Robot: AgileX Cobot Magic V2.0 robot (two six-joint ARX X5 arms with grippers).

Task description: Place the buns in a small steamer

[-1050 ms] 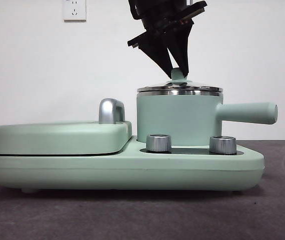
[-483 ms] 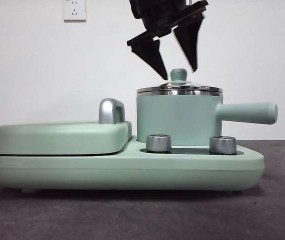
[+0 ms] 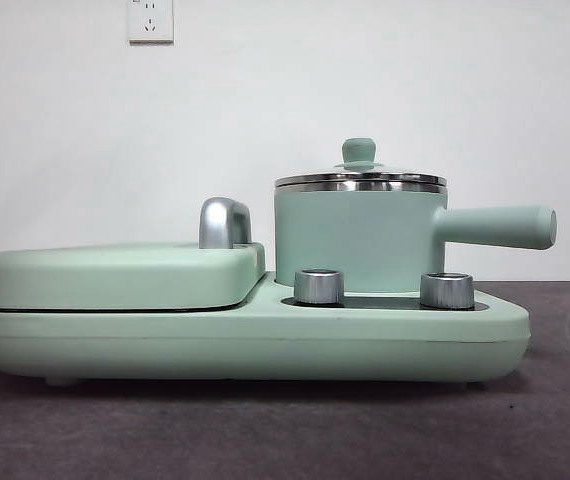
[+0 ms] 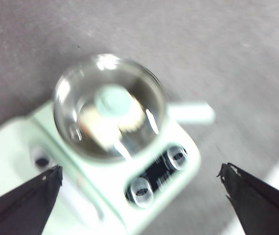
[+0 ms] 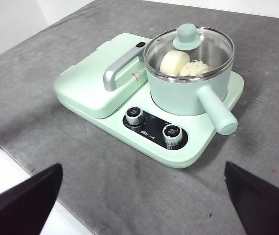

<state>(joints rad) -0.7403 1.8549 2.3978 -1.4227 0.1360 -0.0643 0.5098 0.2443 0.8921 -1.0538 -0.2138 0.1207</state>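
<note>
Mint-green small steamer (image 5: 188, 93) sat lidded on the cooker base (image 5: 105, 117), both buns (image 5: 174, 62) inside, directly below the left gripper (image 4: 139, 196), whose jaws were spread wide and empty. Right gripper (image 5: 142, 196) hung well back, also spread. Risk: a low pass by the left gripper could clip the lid knob (image 3: 358, 151) and skew the glass lid (image 5: 213, 44). Buns looked cream-white; one smooth, one ridged.

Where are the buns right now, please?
Right wrist view: both buns sit side by side inside the small steamer, under its glass lid.
</note>
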